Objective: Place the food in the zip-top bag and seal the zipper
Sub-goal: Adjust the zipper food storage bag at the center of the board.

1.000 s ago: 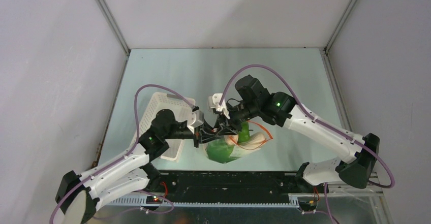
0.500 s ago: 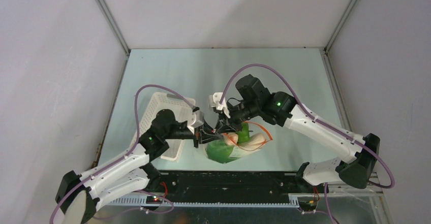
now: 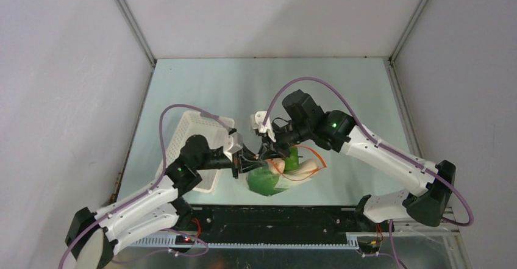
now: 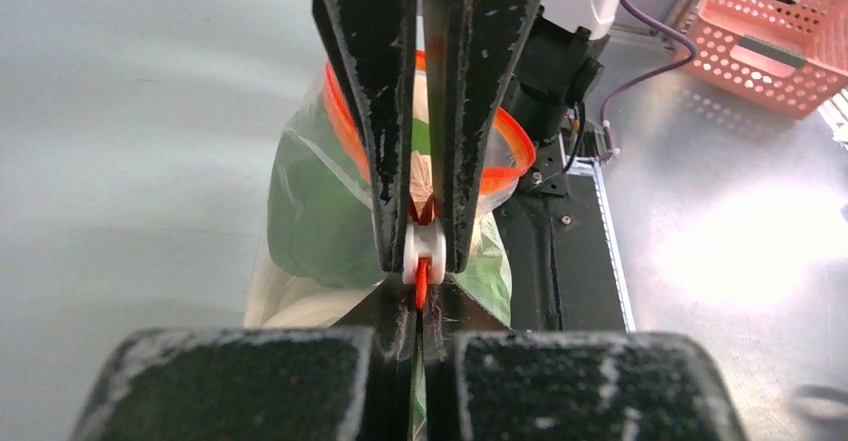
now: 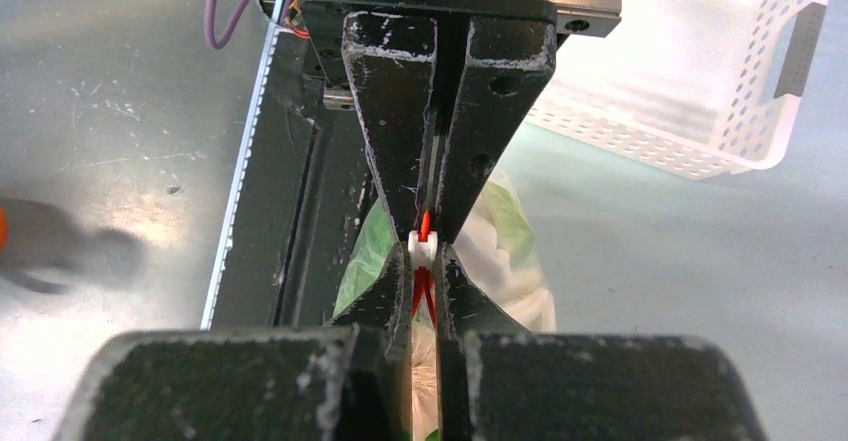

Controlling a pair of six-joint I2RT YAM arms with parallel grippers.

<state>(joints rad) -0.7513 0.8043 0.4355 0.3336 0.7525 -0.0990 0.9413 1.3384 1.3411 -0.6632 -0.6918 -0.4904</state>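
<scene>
The zip-top bag (image 3: pixel 277 180) lies at the table's near edge with green bok choy leaves (image 3: pixel 263 182) and white stalks (image 3: pixel 300 172) inside. Its red-orange zipper (image 3: pixel 319 160) still curves open in a loop. My left gripper (image 3: pixel 247 159) and right gripper (image 3: pixel 267 150) meet tip to tip at the bag's left corner. In the left wrist view my left gripper (image 4: pixel 421 306) is shut on the end of the strip (image 4: pixel 421 289). In the right wrist view my right gripper (image 5: pixel 424 261) is shut on the white slider (image 5: pixel 424 244). White pieces (image 5: pixel 500 251) show through the bag.
A white perforated basket (image 3: pixel 196 133) stands left of the bag, under my left arm, and also shows in the right wrist view (image 5: pixel 690 91). The black base rail (image 3: pixel 274 215) runs just in front of the bag. An orange crate (image 4: pixel 770 31) sits beyond the table.
My left arm has shifted very slightly. Both grippers stay closed at the bag's left corner and the bag has not visibly moved.
</scene>
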